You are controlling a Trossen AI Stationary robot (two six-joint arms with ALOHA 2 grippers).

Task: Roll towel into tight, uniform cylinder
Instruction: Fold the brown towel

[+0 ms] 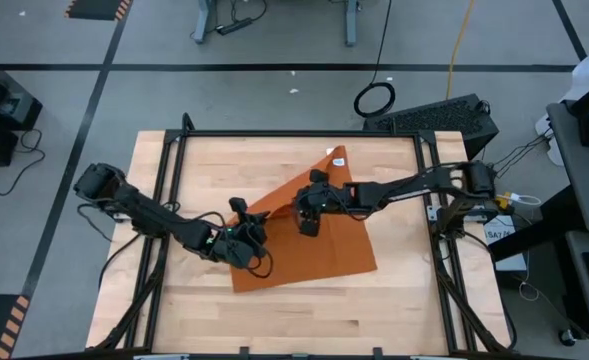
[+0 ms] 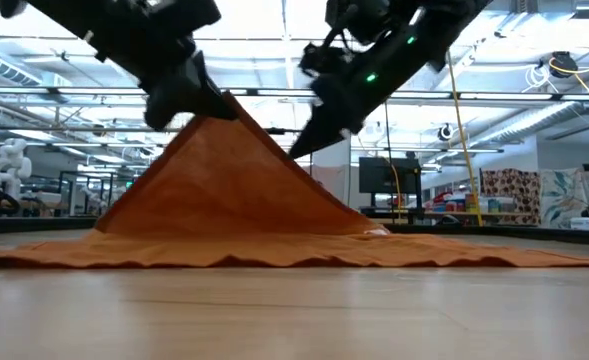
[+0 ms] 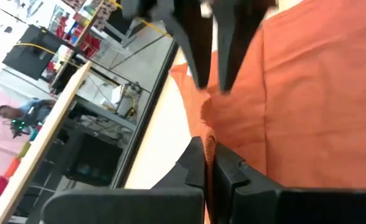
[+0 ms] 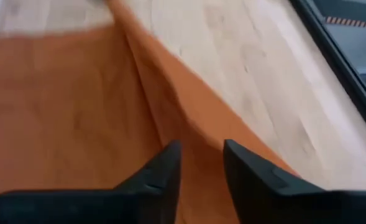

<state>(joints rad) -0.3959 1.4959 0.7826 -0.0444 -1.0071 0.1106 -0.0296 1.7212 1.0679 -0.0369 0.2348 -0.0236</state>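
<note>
Here, a rust-orange towel (image 1: 309, 245) lies spread at an angle near the middle of a wooden table (image 1: 274, 155), with one corner pulled up off the surface so the cloth rises in a tent-like peak. A small white tag (image 1: 336, 158) sits at the towel's far corner. The left gripper (image 1: 242, 236) is at the towel's left edge, its two dark fingers (image 3: 198, 163) pressed together with a fold of the orange fabric pinched between them; this is the raised peak seen from table level. The right gripper (image 1: 309, 212) hangs just above the cloth beside that peak, toward the middle of the towel. Its fingers (image 4: 164, 168) stand a little apart with a gap between them, and nothing is held in that gap; the orange fabric lies below them. The rest of the towel lies flat on the wood, its edges slightly rippled
</note>
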